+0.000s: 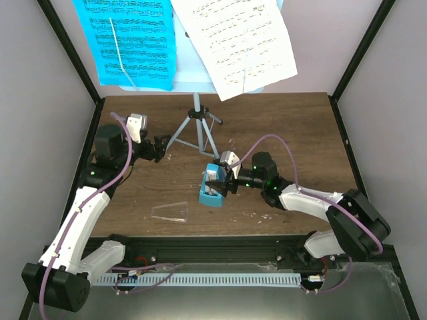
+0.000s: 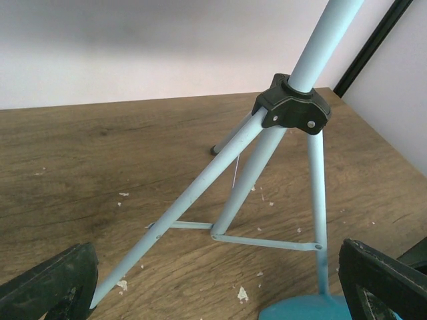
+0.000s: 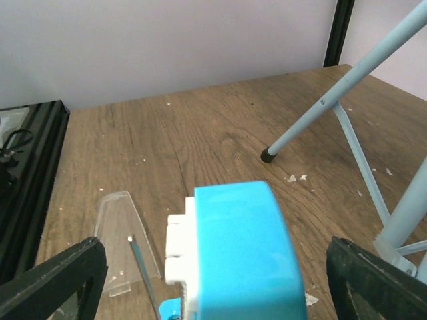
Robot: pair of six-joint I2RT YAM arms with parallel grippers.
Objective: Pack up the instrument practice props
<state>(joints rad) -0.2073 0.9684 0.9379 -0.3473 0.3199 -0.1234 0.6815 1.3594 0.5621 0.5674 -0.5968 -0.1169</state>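
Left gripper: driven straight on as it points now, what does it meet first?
Probably the tripod of the music stand. The left gripper has its open fingers framing the legs, and the nearest leg slants down toward one finger. Depth is unclear, so which leg comes first is uncertain.

- Brown wood-grain table point(image 1: 300, 133), with small white flecks point(image 2: 243, 293) scattered over it.
- Plain pale back wall point(image 1: 313, 47), with no window in view.
- Left wall point(image 1: 40, 100) and right wall point(image 1: 400, 100) in the same pale grey-lilac, closing in the table on both sides.
- Black left post point(image 1: 68, 47) and black right post point(image 1: 359, 47) at the back corners.
- Black rail point(image 1: 220, 248) along the table's near edge, and a white slotted strip point(image 1: 213, 279) just in front of it.
- Grey floor point(image 1: 360, 300) below the strip.
- Light is soft and even, with only faint shadows.
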